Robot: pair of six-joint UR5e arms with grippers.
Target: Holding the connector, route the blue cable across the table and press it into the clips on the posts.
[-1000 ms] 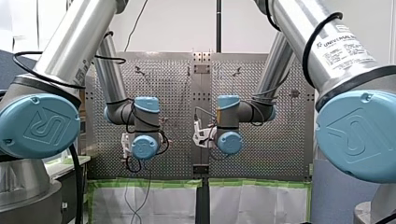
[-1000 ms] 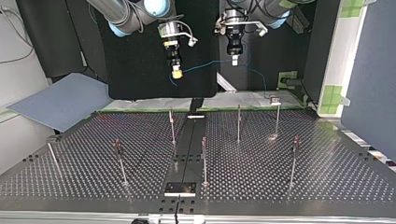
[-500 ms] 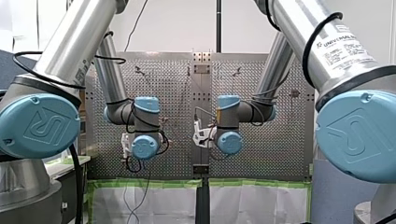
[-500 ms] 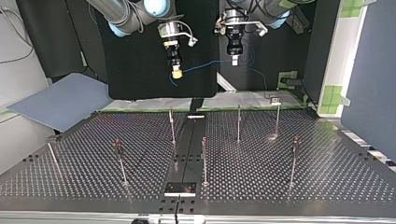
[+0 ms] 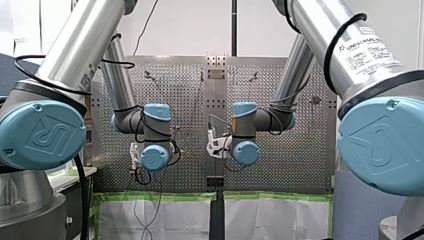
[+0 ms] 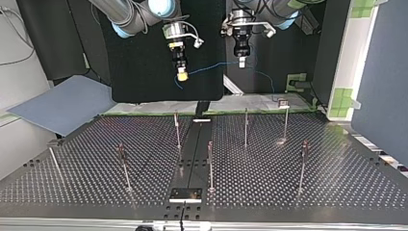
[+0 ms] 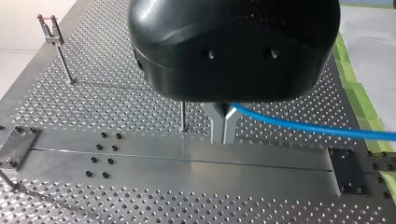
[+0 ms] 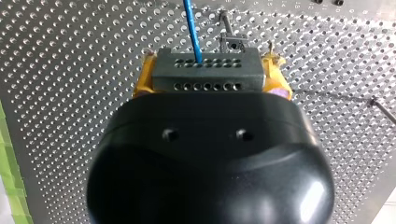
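My left arm (image 5: 75,55) comes in at the front view's left and my right arm (image 5: 345,50) at its right. Their wrists hang side by side near the middle, apart from each other. In the top view both grippers point straight down, well above the worktop (image 6: 337,183). My left gripper (image 7: 224,133) has its metal jaws drawn together on the blue cable (image 7: 303,127). My right gripper (image 8: 208,65) clamps the connector (image 8: 208,77) between its yellow pads (image 8: 142,79).
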